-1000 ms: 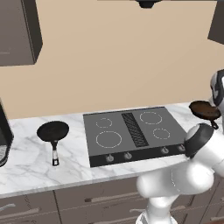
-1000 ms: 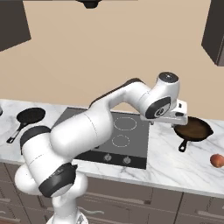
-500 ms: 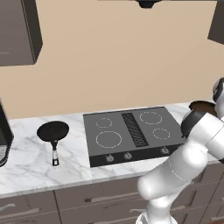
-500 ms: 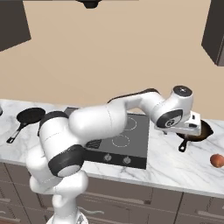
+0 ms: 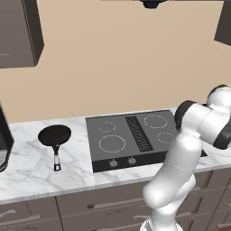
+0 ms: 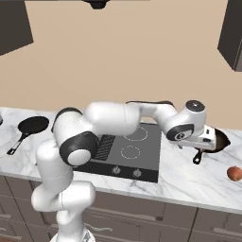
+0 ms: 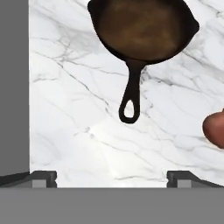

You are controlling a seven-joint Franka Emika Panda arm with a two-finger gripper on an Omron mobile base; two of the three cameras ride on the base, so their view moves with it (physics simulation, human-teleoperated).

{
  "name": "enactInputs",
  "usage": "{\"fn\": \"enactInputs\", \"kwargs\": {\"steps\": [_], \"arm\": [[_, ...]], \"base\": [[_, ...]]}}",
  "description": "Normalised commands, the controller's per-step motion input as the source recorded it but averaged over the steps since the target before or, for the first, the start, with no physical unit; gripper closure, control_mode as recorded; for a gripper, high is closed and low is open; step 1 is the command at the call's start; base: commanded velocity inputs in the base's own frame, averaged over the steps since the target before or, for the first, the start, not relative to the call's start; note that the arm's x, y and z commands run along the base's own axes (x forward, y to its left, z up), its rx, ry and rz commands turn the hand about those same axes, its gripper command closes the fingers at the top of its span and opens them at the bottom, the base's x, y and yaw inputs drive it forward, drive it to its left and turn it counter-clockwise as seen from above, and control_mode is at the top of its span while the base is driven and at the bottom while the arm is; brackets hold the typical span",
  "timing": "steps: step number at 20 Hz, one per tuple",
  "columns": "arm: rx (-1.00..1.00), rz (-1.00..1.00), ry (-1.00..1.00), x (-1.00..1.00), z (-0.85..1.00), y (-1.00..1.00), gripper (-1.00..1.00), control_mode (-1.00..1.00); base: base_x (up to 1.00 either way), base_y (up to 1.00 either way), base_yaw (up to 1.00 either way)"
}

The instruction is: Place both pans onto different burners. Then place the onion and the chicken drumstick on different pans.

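My arm has swung right past the cooktop (image 6: 127,149); my claw (image 7: 111,177), jaws wide and empty, now hangs above the brown pan (image 7: 142,28) on the right counter, ready to descend.

A brown-bottomed pan (image 7: 142,27) sits at the top of the frame on white marble counter (image 7: 70,109), its looped handle pointing down toward center. A reddish-brown rounded thing (image 7: 215,127) shows at the right edge.

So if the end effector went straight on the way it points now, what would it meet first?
Probably the bare white marble counter, just short of the brown-interior frying pan's looped handle; depth is unclear.
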Motion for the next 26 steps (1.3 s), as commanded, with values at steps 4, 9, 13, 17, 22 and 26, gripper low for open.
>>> {"fn": "enactInputs", "kwargs": {"steps": [4, 9, 13, 17, 22, 26], "arm": [[0.00, -0.03, 0.02, 0.38, -0.29, -0.21, -1.00, -1.00], [0.00, -0.01, 0.03, 0.26, -0.15, -0.27, -1.00, -1.00], [0.00, 0.00, 0.05, 0.14, -0.01, -0.26, -1.00, -1.00], [0.00, 0.00, 0.05, 0.12, -0.04, -0.11, -1.00, -1.00], [0.00, 0.00, 0.04, 0.22, -0.18, 0.00, -1.00, -1.00], [0.00, 0.00, 0.06, 0.24, -0.25, 0.00, -1.00, -1.00]], "base": [[0.00, 0.00, 0.00], [0.00, 0.00, 0.00], [0.00, 0.00, 0.00], [0.00, 0.00, 0.00], [0.00, 0.00, 0.00], [0.00, 0.00, 0.00]]}}
